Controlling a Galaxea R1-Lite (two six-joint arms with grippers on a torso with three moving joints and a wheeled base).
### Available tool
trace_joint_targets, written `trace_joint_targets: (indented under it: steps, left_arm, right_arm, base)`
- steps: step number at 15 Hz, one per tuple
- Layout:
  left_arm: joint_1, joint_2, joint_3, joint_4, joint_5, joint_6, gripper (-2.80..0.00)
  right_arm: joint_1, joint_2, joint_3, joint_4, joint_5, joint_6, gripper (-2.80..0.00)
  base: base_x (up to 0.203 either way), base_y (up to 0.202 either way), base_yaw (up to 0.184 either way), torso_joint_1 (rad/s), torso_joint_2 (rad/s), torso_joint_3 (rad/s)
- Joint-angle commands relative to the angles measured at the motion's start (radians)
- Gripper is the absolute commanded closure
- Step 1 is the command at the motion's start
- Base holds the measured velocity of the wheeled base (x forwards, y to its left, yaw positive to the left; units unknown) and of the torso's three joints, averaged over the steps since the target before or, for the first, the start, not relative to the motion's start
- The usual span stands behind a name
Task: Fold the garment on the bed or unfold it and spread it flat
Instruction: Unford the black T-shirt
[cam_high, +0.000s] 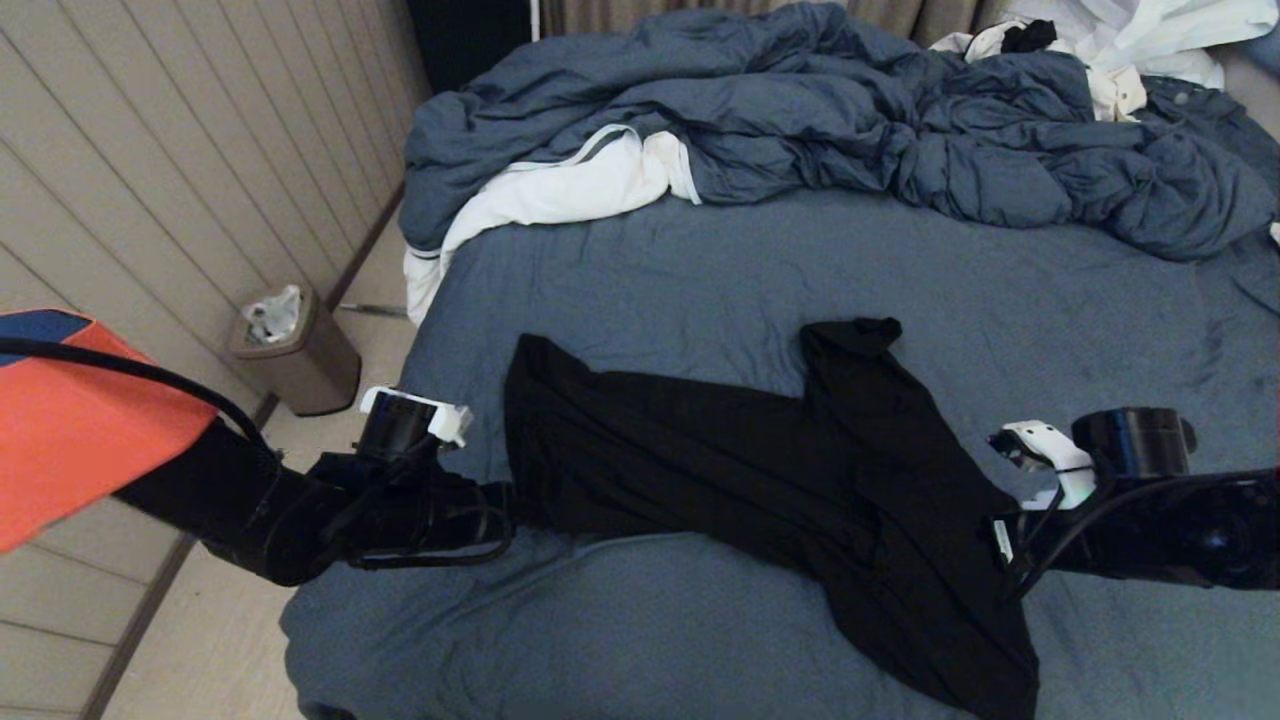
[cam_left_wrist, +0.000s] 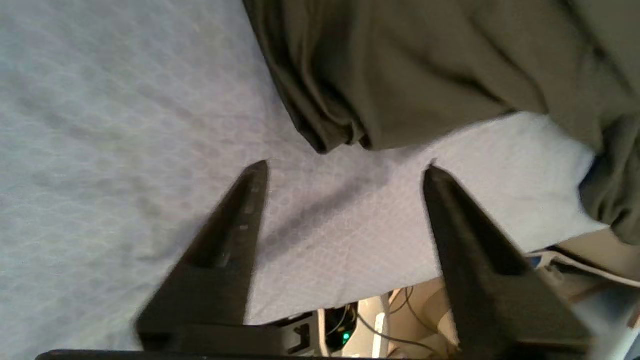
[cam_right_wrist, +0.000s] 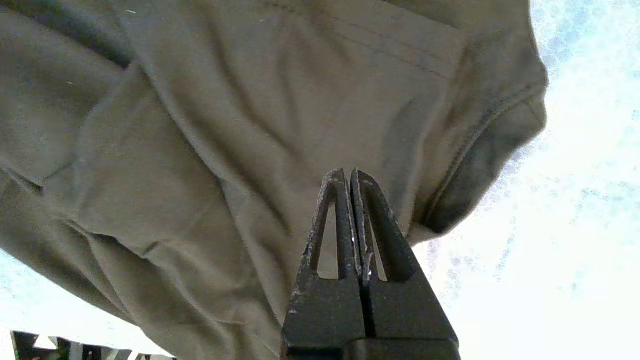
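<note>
The black garment (cam_high: 760, 470) lies rumpled and stretched out across the near half of the bed (cam_high: 700, 270), one sleeve end pointing toward the duvet. My left gripper (cam_high: 505, 510) hovers at the garment's left end. In the left wrist view it (cam_left_wrist: 347, 167) is open, only blue sheet between its fingers, and the garment's bunched edge (cam_left_wrist: 425, 65) lies just past the tips. My right gripper (cam_high: 1010, 545) sits at the garment's right side. In the right wrist view it (cam_right_wrist: 348, 172) is shut over the garment's hemmed sleeve (cam_right_wrist: 250, 125), with no cloth visibly pinched.
A rumpled blue duvet (cam_high: 850, 120) with white lining fills the far side of the bed, with a white clothes pile (cam_high: 1130, 40) at the far right. A small bin (cam_high: 295, 350) stands on the floor by the panelled wall, left of the bed.
</note>
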Motion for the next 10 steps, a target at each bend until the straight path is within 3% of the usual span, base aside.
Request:
trace_joint_targets:
  steps: [1,6,10]
  left_arm:
    - [0.001,0.028,0.002,-0.018,-0.005,0.000,-2.80]
    - [-0.016,0.118,-0.044,-0.075,0.001,0.055,-2.80]
    - [-0.037,0.164,-0.096,-0.078,0.055,0.066,-2.80]
  right_arm:
    - [0.000,0.003,-0.002,-0.003,0.001,-0.001,0.00]
    - [0.000,0.010,0.000,-0.003,-0.001,-0.001,0.00]
    - [0.001,0.015,0.006,-0.035,-0.002,-0.002,0.00]
  base:
    - [0.000,0.000,0.000,0.000,0.00,0.000]
    - [0.000,0.000,0.000,0.000,0.00,0.000]
    - [0.000,0.000,0.000,0.000,0.00,0.000]
